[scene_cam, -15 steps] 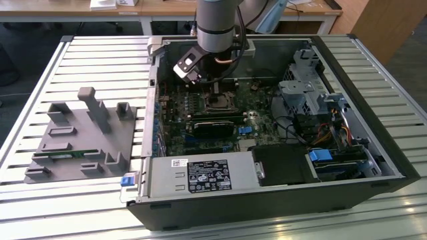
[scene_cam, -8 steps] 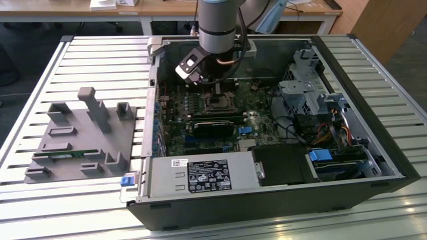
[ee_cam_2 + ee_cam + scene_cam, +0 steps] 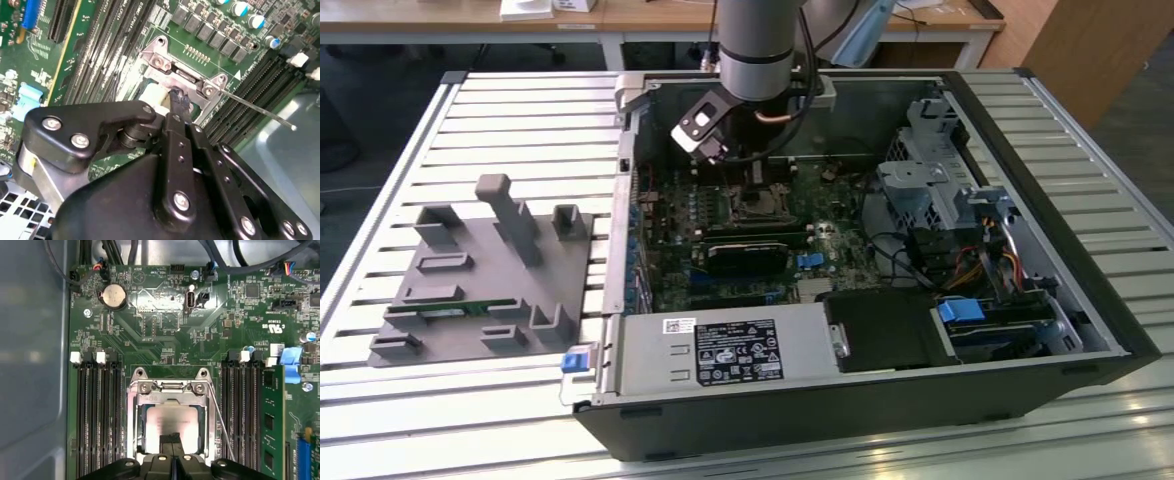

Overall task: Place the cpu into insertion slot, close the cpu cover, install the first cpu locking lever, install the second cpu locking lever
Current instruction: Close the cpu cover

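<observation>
The gripper [image 3: 172,440] was found with its fingers pressed together, nothing held between them, and the tips low over the cpu [image 3: 172,417]. The cpu lay seated in the insertion slot [image 3: 143,437], with the cpu cover [image 3: 170,386] lowered around it. A thin locking lever [image 3: 221,425] ran beside the cover, its free end angled away from it.

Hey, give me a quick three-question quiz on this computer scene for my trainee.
1. True or false: the cpu lies inside the cover frame.
2. The gripper is nearest: A) coin battery, B) cpu, C) power supply.
3. Fill in: the long black slots on both sides of the cover are ___ slots.
Key: 1 true; 2 B; 3 memory.
</observation>
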Robot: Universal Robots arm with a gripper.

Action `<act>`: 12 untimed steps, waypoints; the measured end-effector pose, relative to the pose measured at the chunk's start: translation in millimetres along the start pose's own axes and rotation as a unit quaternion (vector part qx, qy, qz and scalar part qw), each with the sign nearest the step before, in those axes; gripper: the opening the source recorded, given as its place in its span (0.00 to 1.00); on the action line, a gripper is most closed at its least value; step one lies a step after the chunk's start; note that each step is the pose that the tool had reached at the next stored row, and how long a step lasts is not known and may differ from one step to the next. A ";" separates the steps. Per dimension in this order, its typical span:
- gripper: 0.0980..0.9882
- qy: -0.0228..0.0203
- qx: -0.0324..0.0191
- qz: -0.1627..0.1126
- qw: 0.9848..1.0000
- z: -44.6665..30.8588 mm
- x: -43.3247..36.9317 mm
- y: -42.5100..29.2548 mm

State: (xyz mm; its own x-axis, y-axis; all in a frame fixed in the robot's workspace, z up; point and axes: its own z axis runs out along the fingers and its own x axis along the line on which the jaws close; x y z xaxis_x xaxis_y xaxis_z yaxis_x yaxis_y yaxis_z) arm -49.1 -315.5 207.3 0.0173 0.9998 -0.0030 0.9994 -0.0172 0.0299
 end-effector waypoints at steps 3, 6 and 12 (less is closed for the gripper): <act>0.01 0.000 0.000 0.000 1.000 -0.2 0.0 0.9; 0.01 0.000 0.000 0.000 1.000 -0.2 0.0 3.4; 0.01 0.000 0.000 0.000 1.000 0.0 0.1 9.4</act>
State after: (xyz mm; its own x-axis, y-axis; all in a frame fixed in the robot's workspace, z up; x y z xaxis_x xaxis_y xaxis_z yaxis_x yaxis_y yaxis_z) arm -39.7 -315.5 207.7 0.0173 0.9998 -0.0030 0.9994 -0.0172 0.0298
